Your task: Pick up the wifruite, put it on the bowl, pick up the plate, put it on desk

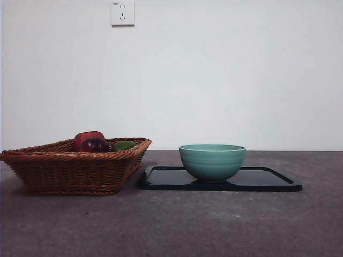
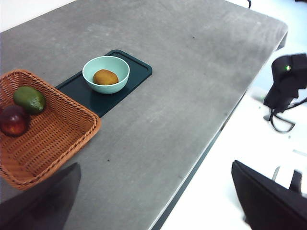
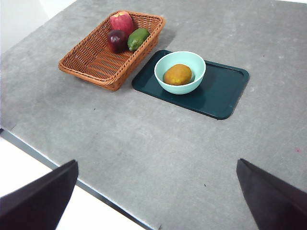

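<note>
Inside bowl on dark tray, upper centre of right wrist frame, wifruite, hidden by rim in front view; left gripper and right gripper both spread wide, empty, tips cropped.

We see a woven wicker basket, rough and ribbed; a glossy dark tray that mirrors the smooth, faintly ridged teal bowl; and a matt, mottled grey desk like stone.
</note>
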Motion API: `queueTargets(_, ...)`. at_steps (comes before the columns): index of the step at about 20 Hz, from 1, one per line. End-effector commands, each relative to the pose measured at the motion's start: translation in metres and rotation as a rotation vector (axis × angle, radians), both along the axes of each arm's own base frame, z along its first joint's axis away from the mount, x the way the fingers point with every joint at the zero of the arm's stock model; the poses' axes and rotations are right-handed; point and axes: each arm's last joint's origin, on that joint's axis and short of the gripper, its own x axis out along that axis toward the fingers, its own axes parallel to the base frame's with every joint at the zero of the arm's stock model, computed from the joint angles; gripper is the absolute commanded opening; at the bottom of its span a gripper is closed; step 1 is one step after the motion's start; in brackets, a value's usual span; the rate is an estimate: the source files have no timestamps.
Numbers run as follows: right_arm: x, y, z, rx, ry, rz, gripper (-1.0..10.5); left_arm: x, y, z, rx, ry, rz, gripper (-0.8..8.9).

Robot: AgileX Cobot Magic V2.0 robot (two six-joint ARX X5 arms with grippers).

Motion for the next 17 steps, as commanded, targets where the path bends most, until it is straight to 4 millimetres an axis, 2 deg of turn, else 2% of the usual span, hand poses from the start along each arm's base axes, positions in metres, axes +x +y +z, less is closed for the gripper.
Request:
queueTargets(1,-0.005,-0.002,-0.004,-0.027,0.061,0.007,5.9,0.001,-0.002,0.008,-0.106,0.033,0.037,5.0)
queueTargets(4,-0.004,-0.002,-0.004,-0.028,0.06,0.005,5.9,0.006,-0.008,0.015,-0.185,0.029,0.052,5.0)
queueTargets(8,-0.004,-0.002,-0.004,-0.027,0.061,0.005,5.9,0.02,-0.03,0.026,-0.238,0.01,0.053,5.0)
queueTargets(13,-0.004,-0.002,-0.004,-0.027,0.06,0.005,5.9,0.057,-0.084,0.038,-0.28,-0.016,0.051,5.0)
queueTargets(17,-0.005,-0.002,-0.004,-0.027,0.06,0.005,5.9,0.095,-0.142,0.024,-0.221,0.055,0.069,5.0)
